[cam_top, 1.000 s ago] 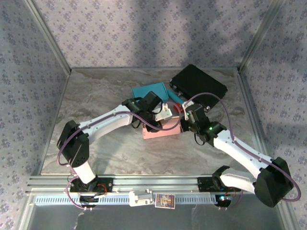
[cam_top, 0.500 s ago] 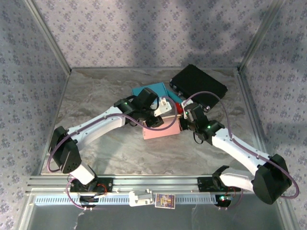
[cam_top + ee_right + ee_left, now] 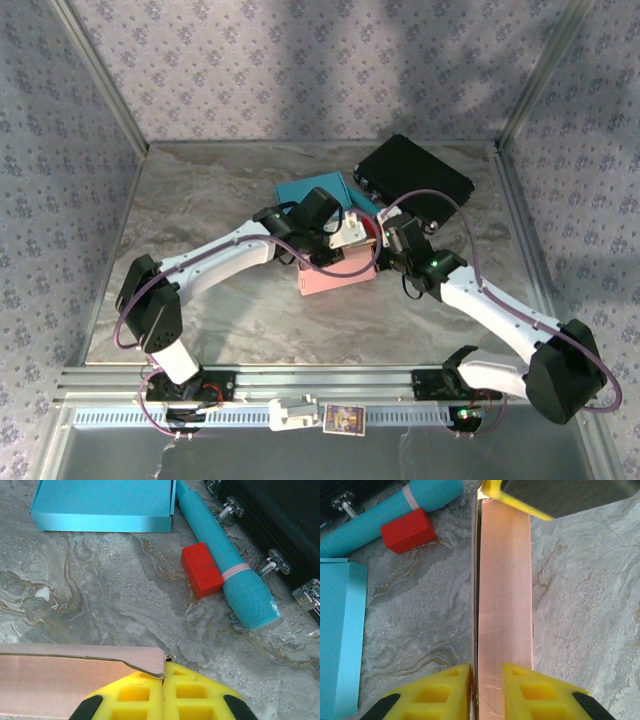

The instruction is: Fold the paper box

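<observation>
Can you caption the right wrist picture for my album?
Right gripper pinching a wall of the pink paper box; small red block and teal cylinder lie beyond.

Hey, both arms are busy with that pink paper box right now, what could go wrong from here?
1. The right fingers pinch only the corner of the paper box flap; it may slip out or tear.
2. The left fingers are closing on the same strip's other end, so opposing pulls might crease it.
3. The red block lies close and might get knocked.
</observation>
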`<state>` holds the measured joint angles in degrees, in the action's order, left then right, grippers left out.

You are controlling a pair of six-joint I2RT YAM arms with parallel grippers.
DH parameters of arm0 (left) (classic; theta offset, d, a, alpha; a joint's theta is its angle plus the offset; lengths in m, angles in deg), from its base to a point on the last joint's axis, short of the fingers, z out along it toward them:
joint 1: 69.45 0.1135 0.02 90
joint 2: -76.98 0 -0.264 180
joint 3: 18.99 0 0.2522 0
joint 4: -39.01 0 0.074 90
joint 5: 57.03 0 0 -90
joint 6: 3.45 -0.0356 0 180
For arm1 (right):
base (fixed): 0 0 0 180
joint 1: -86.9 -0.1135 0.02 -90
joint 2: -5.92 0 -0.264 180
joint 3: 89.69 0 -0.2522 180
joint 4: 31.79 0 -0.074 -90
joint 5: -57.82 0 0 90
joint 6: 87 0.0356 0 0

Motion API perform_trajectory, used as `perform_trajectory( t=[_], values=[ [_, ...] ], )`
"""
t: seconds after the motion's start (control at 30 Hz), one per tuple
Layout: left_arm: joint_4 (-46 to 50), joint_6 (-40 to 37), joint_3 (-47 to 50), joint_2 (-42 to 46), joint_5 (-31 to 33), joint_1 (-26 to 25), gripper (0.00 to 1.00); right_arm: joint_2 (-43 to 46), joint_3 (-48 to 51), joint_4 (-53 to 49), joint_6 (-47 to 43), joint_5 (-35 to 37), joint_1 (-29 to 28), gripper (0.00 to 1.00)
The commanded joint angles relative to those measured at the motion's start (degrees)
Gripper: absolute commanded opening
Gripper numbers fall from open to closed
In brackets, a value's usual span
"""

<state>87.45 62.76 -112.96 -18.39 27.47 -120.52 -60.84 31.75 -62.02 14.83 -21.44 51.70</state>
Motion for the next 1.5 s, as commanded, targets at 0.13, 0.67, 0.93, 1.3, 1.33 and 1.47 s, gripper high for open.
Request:
perform_trajectory(
  t=[0.13, 0.67, 0.93, 1.3, 1.33, 1.47],
  values=[
    [-0.28, -2.54, 2.30, 0.88, 3.14, -1.92, 0.17, -1.35, -0.33, -5.55, 1.15, -0.32, -0.31, 0.00],
    [-2.55, -4.41, 7.85, 1.84, 12.98, -6.88, 0.05, 0.52, -0.93, -7.69, 4.09, -4.21, 0.90, 0.06],
    [-3.04, -4.15, 8.97, 0.50, 18.77, -8.77, 0.03, 3.16, 0.41, -8.52, 9.20, -10.07, 4.20, 0.22],
    [-3.13, -4.26, 9.28, -0.60, 20.26, -9.14, 0.01, 9.27, -0.87, -11.99, 22.39, -17.92, 8.19, 0.41],
    [-3.12, -4.42, 9.19, -0.60, 20.27, -9.14, 0.01, 10.10, -1.03, -12.28, 23.67, -18.11, 8.38, 0.41],
    [-2.87, -4.64, 9.00, -0.47, 20.27, -9.13, 0.01, 12.95, -1.92, -13.64, 34.31, -17.43, 10.28, 0.53]
  ],
)
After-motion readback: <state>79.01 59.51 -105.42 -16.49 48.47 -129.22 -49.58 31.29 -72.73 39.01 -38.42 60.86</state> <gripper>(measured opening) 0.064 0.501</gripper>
